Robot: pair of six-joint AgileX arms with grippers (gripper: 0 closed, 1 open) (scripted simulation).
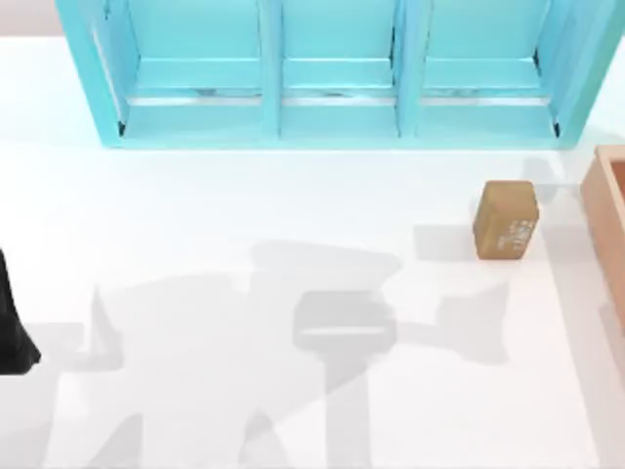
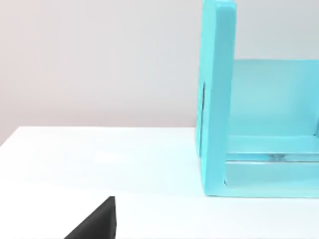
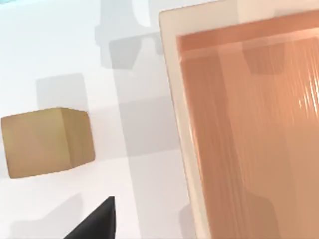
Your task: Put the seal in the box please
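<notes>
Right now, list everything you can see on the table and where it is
seal: one, tan-brown, on the table's right part, beside the box but apart from it.
box: one, light-brown with an orange-tan inside, at the table's right edge.
shelf: one, turquoise, three compartments, along the table's far side.
table: one, white.
left arm: one, black, parked at the table's left edge.
right gripper: one, black, above the seal and box.

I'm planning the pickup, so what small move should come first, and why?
Probably bring the right arm down over the small tan-brown seal block. The seal sits untouched on the white table, just left of the light-brown wooden box, and the right wrist view already looks down on both. The left arm sits parked at the table's left edge.
</notes>
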